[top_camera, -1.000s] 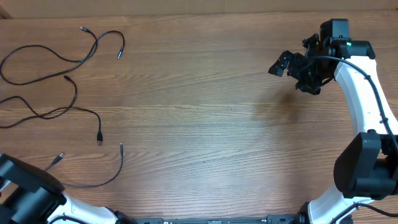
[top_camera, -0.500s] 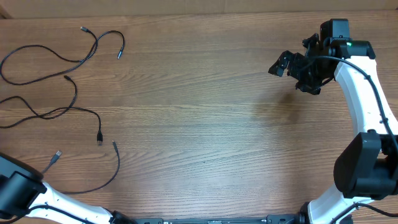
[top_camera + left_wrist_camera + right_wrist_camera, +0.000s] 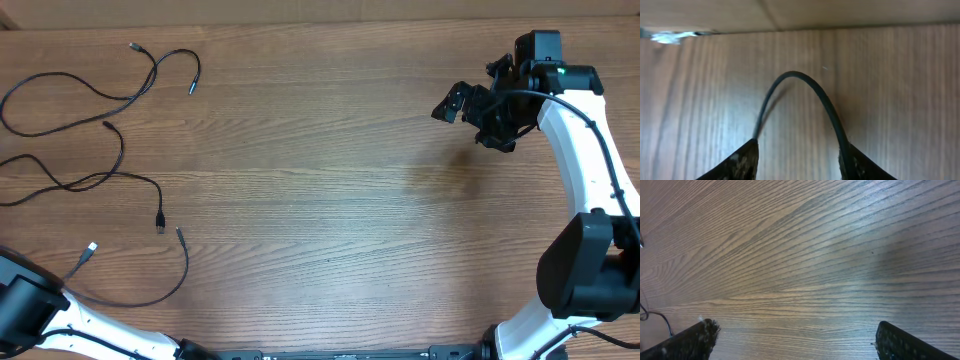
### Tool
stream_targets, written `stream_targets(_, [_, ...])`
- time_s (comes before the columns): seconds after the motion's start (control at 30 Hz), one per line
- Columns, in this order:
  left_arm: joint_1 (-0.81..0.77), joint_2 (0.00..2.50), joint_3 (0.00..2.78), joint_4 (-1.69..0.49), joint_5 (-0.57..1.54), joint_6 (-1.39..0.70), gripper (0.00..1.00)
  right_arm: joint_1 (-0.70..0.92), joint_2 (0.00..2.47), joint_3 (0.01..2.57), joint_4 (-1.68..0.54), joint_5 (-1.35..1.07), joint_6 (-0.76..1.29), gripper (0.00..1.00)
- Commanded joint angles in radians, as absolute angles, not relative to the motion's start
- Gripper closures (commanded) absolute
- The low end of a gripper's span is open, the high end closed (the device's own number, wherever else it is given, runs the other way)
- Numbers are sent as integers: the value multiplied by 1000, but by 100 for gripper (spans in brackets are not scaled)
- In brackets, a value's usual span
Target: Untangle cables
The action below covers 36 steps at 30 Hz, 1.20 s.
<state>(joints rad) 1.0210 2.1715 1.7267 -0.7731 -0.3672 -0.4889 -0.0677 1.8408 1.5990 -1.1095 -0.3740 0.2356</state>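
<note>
Three thin black cables lie loose on the left of the wooden table: a top cable, a middle cable and a bottom cable with a whitish plug. My left arm sits at the bottom left corner, its gripper not clear from overhead. In the left wrist view my left gripper has its fingers apart, wood showing between them, and an arch of black cable runs from one fingertip to the other. My right gripper is open and empty at the far right, also in its wrist view.
A thicker black arm cable runs along the white right arm. A cardboard-coloured strip borders the table's far edge. A thin black strand shows at the left edge of the right wrist view. A whitish blur lies near the table edge.
The left arm has lowered at the bottom left corner. The bottom cable has shifted left, its free end moving left. The right arm has not moved.
</note>
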Motion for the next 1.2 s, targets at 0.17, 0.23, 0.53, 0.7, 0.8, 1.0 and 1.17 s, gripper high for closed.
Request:
stream_targets(0.17, [1020,2186,1722,-776,-314,-441,58,-68,1814,1618,-1106,-367,238,0])
stream_targets(0.23, [1020,2188,1689,-749,-313,-441,60,-68,1814,1618,-1106,-367,238,0])
stream_targets(0.53, [1020,2188,1505,-592,-379,-441,80,-68,1814,1618,-1106,-366,238,0])
stream_targets(0.7, [1020,2176,1567,-649,-481,-441,34,-68,1814,1618,-1106,-367,238,0])
stream_targets(0.8, [1019,2172,1639,-716,-422,-441,14,-68,1814,1618,-1106,-367,238,0])
stream_targets(1.0, [1002,2155,1778,-831,-209,-441,0,-68,1814,1618,-1106,-367,238,0])
stream_targets(1.17, [986,2107,1820,-914,-20,-441,0,-68,1814,1618,-1106,-366,238,0])
